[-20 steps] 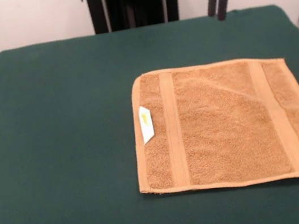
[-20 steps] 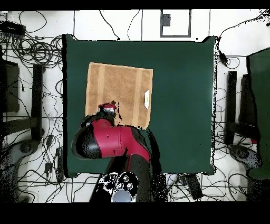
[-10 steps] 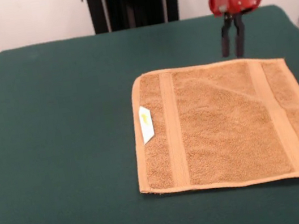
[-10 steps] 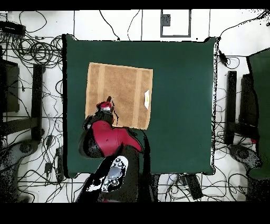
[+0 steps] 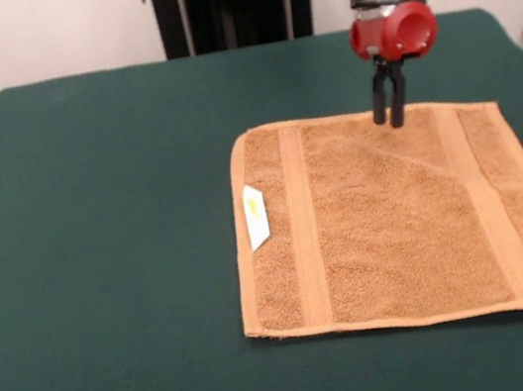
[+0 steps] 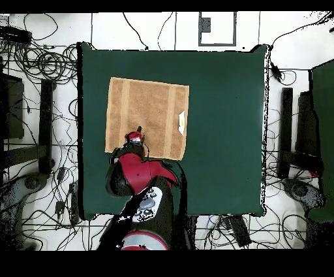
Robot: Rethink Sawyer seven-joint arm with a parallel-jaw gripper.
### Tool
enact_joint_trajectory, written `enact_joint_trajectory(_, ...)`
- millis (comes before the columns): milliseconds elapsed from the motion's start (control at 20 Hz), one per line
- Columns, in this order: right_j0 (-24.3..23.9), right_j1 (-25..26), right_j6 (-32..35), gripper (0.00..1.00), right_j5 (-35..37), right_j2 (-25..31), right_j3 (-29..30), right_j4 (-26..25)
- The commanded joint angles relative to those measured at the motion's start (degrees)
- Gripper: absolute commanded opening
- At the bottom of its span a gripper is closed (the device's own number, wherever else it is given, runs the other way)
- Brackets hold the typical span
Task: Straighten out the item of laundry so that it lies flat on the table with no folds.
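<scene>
The roughly square terry hand towel (image 5: 396,218) is tan-orange, crossed by two paler, smoother woven bands, one near each of two opposite edges. A small white label (image 5: 256,216) with a yellowish mark sits at one towel edge. The large rectangular table (image 5: 107,231) wears plain dark green cloth. The gripper (image 5: 390,117) is black beneath a red collar.

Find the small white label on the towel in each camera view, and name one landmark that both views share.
Front view: the white label sits at the towel's left edge.
Overhead view: the label sits at the towel's right edge.
Shared landmark: the red gripper over the towel's robot-side edge.
</scene>
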Motion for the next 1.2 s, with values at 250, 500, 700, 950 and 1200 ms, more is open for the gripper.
enact_joint_trajectory(250,-1.6,-0.3,-0.9,0.00,1.0,8.1,3.7,-2.0)
enact_joint_trajectory(500,-0.2,0.4,0.0,0.00,-0.4,6.8,3.2,-0.8)
enact_joint_trajectory(700,1.0,1.1,1.1,0.00,-2.2,5.6,2.8,0.6)
enact_joint_trajectory(950,0.0,2.9,4.4,0.00,-7.6,7.7,2.3,2.6)
enact_joint_trajectory(1200,-1.1,4.4,4.9,0.00,-10.7,9.7,2.2,2.3)
